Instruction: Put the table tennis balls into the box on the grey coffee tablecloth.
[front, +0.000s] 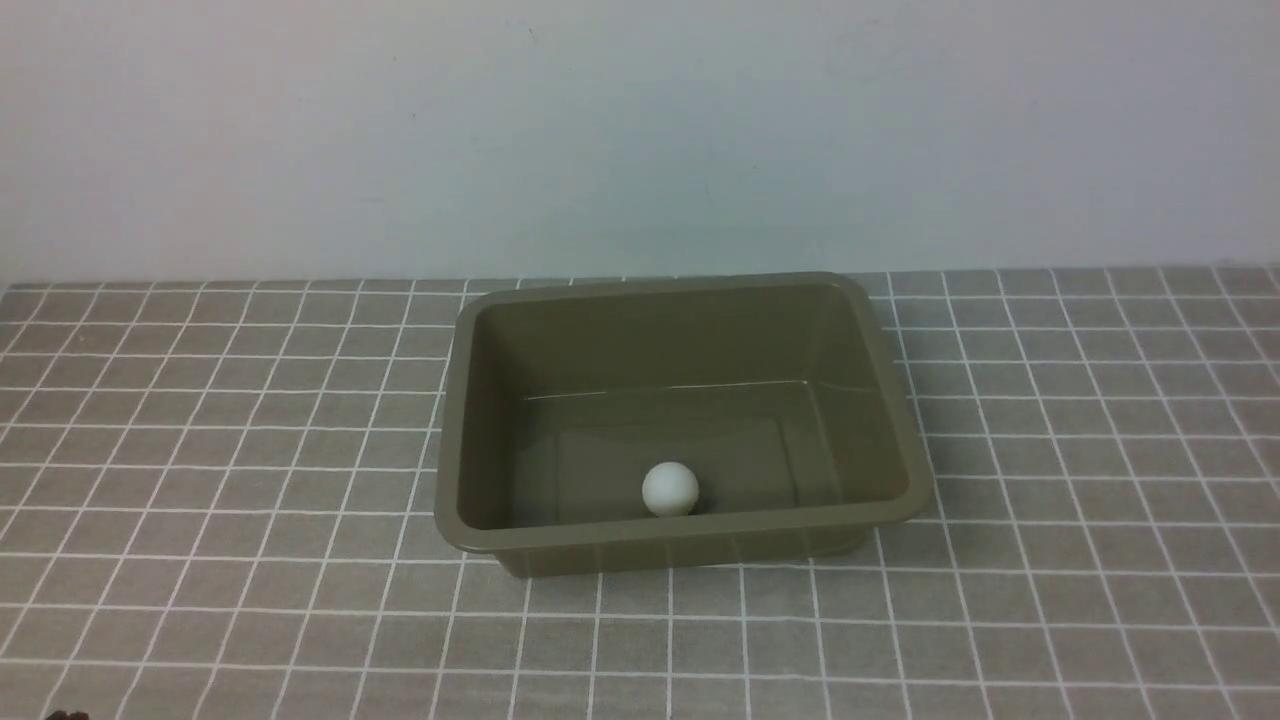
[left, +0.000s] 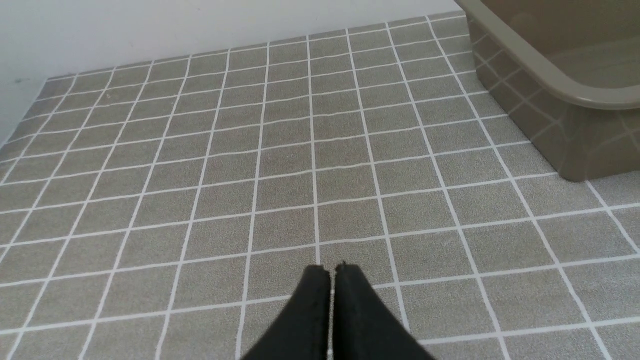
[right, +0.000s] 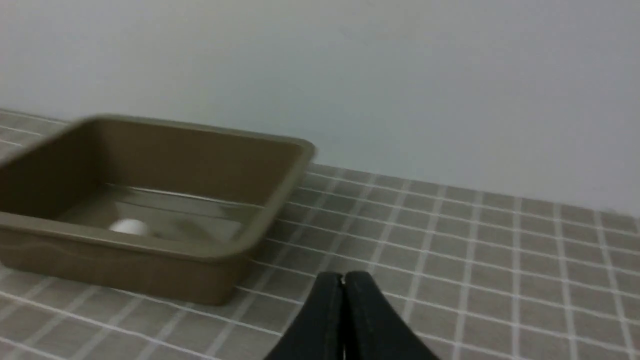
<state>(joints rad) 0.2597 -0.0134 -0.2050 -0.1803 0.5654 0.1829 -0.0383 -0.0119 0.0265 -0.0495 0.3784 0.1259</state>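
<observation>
The white table tennis ball (front: 669, 489) lies inside the olive-green box (front: 480, 440), near its front wall; it also shows in the right wrist view (right: 129, 227). The box stands on the grey coffee tablecloth (front: 200, 450) with its white grid. In the left wrist view my left gripper (left: 332, 270) is shut and empty above bare cloth, with the box's corner (left: 560, 80) off to one side. In the right wrist view my right gripper (right: 343, 276) is shut and empty, apart from the box (right: 210, 250). Only the tip of my left gripper shows in the front view.
A plain pale wall (front: 640, 130) rises right behind the far edge of the cloth. The tip of my left gripper peeks in at the front left corner of the front view.
</observation>
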